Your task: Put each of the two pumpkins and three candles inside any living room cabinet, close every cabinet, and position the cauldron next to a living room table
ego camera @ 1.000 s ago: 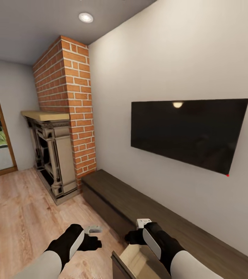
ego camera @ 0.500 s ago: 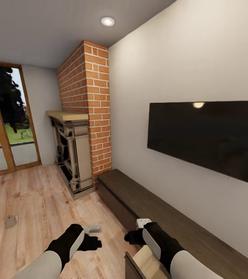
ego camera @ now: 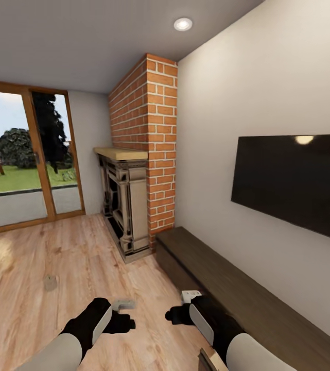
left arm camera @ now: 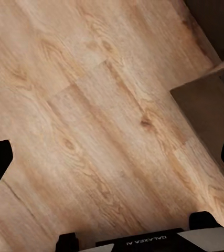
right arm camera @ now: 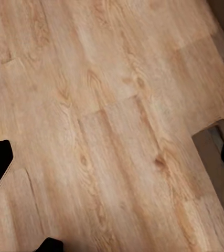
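Note:
The long dark-brown cabinet (ego camera: 226, 288) runs along the right wall under the TV. A corner of its pulled-out drawer (ego camera: 209, 360), with a pale inside, shows beside my right forearm, and again as the drawer (left arm camera: 206, 110) and the drawer (right arm camera: 216, 152) in the wrist views. My left gripper (ego camera: 122, 315) and right gripper (ego camera: 177, 313) hang low over the wood floor. Both are open with nothing between the fingers: left gripper (left arm camera: 112, 157), right gripper (right arm camera: 112, 157). A small pale object (ego camera: 50, 282) lies on the floor to the left, too small to identify.
A brick chimney (ego camera: 146, 149) with a carved fireplace (ego camera: 123, 201) stands past the cabinet's far end. A black TV (ego camera: 293, 183) hangs on the right wall. Glass doors (ego camera: 25, 165) with wooden frames close off the back left. Wood floor (ego camera: 56, 257) stretches between.
The whole view has swung left: the glass doors have come in, and the TV, chimney and cabinet have slid right. Less of the open drawer shows. Both arms hold the same pose.

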Controlling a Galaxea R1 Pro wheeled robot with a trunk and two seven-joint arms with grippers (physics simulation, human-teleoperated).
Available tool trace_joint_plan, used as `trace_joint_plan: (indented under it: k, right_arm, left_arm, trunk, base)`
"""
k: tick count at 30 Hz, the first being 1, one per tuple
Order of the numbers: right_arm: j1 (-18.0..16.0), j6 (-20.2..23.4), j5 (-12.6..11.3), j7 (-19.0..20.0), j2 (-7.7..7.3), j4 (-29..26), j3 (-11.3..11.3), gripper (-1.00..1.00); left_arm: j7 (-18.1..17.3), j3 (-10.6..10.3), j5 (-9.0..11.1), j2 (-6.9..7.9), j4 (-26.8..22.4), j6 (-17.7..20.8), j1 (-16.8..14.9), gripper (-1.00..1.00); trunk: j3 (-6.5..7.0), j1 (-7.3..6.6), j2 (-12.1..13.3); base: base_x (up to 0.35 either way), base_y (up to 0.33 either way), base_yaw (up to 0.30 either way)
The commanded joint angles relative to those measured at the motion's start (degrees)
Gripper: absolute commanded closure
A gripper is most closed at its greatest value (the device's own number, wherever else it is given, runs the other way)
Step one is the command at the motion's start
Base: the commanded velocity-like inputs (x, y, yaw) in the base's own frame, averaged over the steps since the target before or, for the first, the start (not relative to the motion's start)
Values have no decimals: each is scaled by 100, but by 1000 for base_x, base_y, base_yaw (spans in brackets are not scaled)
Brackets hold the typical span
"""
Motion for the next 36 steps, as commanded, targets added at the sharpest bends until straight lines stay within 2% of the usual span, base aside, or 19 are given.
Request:
trace_joint_plan:
  k: [1, 13, 27, 34, 36]
  right_arm:
    - [-6, 16, -58, -52, -3, -7, 28, -100]
    - [-5, 8, -58, -52, -3, -6, 28, -100]
    - [-4, 8, -50, -52, -3, -4, 28, -100]
    - [-5, 8, -50, -52, -3, -3, 28, -100]
    - [-6, 10, -50, -52, -3, -2, 28, -100]
  left_arm:
    - [12, -43, 54, 7, -6, 22, -4, -100]
    - [12, -43, 54, 10, -1, 22, -4, -100]
    - [12, -43, 54, 9, -7, 22, -4, -100]
    - [12, -44, 54, 5, -6, 22, -4, -100]
    - [12, -43, 54, 3, -5, 22, -4, -100]
  trunk:
    - [-9, 3, -8]
    - [-9, 3, -8]
    - [-9, 3, -8]
    - [-9, 3, -8]
    - [27, -40, 72]
  base:
    - [102, 302, 285]
    - [55, 316, 286]
    - [174, 293, 286]
    - [104, 111, 285]
    - [17, 18, 285]
